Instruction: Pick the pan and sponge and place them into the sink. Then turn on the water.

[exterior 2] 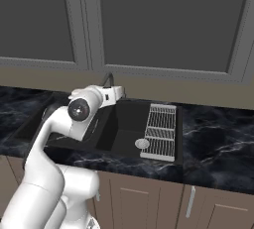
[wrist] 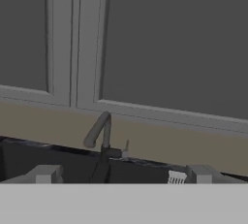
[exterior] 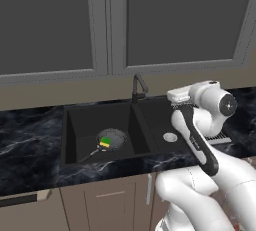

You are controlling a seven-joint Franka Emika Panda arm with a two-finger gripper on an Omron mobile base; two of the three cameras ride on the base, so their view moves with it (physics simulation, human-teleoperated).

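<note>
The small round grey metal frying pan (exterior: 111, 138) lies flat on the floor of the left bowl of the large matte black double-basin sink (exterior: 75, 125), its long thin dark handle running toward the front left corner of that bowl. The small rectangular green and yellow sponge (exterior: 105, 142) rests inside the pan, on the side nearest the handle.

In the left base view the robot's hand (exterior: 178, 95) is raised above the right bowl, well apart from the pan and sponge, which lie lower and off to its left. The hand points toward the back wall. In the hand view two grey finger tips (wrist: 44, 174) stand far apart at the bottom, so the hand is spread wide and holds nothing. Between them, beyond the hand, stands the dark curved faucet (wrist: 100, 136) at the back rim of the sink, its spout bending toward the left bowl.

A white wire dish rack (exterior 2: 161, 130) sits over the right side of the right bowl, with a round silver drain (exterior 2: 142, 143) just beside it. The sink is set in a black marbled countertop (exterior 2: 213, 139).

No brand, label or readable writing is visible on any item.
</note>
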